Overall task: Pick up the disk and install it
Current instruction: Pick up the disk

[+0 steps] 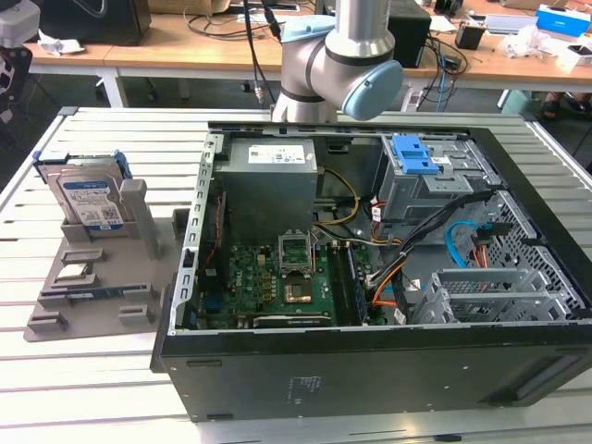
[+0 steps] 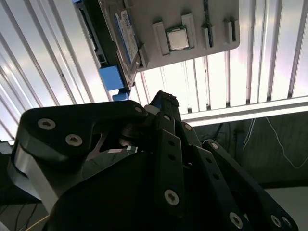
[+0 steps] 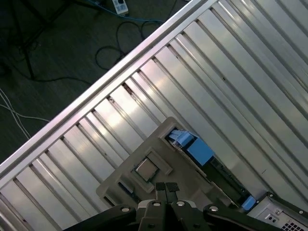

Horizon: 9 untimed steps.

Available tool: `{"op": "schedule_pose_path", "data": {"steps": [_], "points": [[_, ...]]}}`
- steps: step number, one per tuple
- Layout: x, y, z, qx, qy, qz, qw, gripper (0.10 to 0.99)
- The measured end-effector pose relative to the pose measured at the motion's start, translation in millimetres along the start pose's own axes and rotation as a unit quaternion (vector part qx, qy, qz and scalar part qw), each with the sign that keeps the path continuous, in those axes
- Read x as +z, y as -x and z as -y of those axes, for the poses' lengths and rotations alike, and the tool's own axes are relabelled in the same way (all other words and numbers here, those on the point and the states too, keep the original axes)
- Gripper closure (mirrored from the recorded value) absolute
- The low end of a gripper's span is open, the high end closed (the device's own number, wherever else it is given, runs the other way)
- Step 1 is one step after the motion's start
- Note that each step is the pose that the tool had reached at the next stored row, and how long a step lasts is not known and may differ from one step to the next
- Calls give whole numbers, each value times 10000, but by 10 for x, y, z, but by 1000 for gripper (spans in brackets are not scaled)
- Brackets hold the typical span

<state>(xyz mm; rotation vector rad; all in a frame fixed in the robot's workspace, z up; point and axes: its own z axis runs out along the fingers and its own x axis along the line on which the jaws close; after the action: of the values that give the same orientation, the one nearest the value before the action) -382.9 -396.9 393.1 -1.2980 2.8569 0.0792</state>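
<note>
The disk (image 1: 89, 198) stands upright in a grey holder (image 1: 102, 277) on the slatted table, at the exterior view's left. It is silver with a white-and-blue label and blue bracket edges. In the first wrist view my gripper (image 3: 166, 187) hangs high above the holder (image 3: 192, 180), fingers together with nothing between them, and the disk (image 3: 198, 150) shows edge-on with its blue bracket. In the second wrist view the gripper (image 2: 163, 98) points toward the disk (image 2: 124, 36), well apart from it.
An open computer case (image 1: 370, 370) fills the table's middle, with a grey drive cage and blue latch (image 1: 421, 157) at its far right. A small square chip (image 2: 177, 38) lies in the holder. The arm (image 1: 338, 65) rises behind the case. The table edge (image 3: 96, 86) borders dark floor with cables.
</note>
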Motion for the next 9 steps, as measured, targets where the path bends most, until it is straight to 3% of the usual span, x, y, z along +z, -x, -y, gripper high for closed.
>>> {"op": "schedule_pose_path", "data": {"steps": [9], "points": [[0,0,0,-403,9,-18,9992,980]]}}
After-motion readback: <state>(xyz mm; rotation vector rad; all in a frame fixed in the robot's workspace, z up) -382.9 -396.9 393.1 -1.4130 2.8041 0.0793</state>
